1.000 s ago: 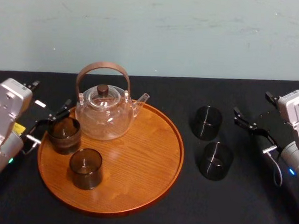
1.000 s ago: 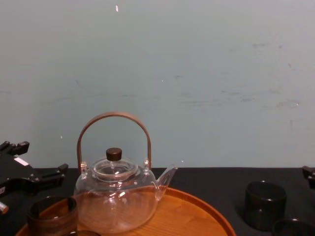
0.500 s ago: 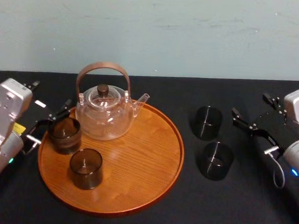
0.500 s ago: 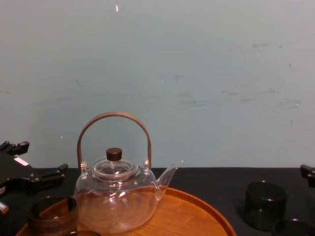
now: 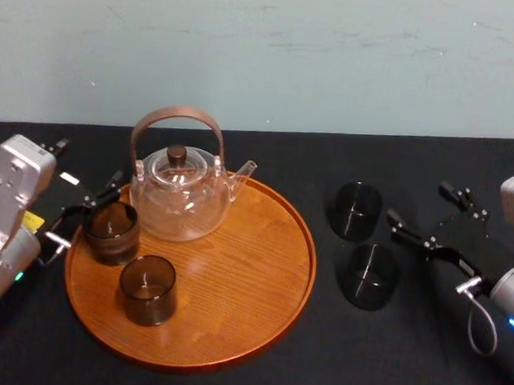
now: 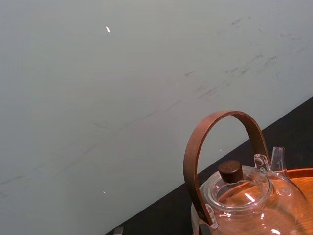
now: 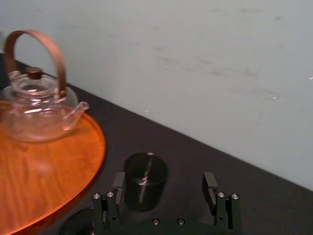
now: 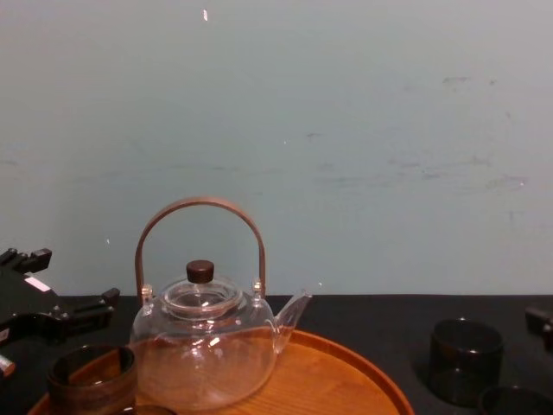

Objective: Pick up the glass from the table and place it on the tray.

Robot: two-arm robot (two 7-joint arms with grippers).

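Observation:
Two dark glasses stand on the black table, a far glass and a near glass. My right gripper is open just right of them, with nothing between its fingers. In the right wrist view the far glass stands ahead of the open gripper, closer to one finger. The round orange-brown tray holds a clear glass teapot and two more dark glasses. My left gripper is open at the tray's left rim, behind the left glass on it.
The teapot's brown arched handle rises high above the tray. A pale wall closes off the table's back edge. Bare black tablecloth lies in front of the table glasses.
My right gripper has moved left and slightly nearer, closing in on the two glasses on the table. The left arm, tray and glasses have not moved.

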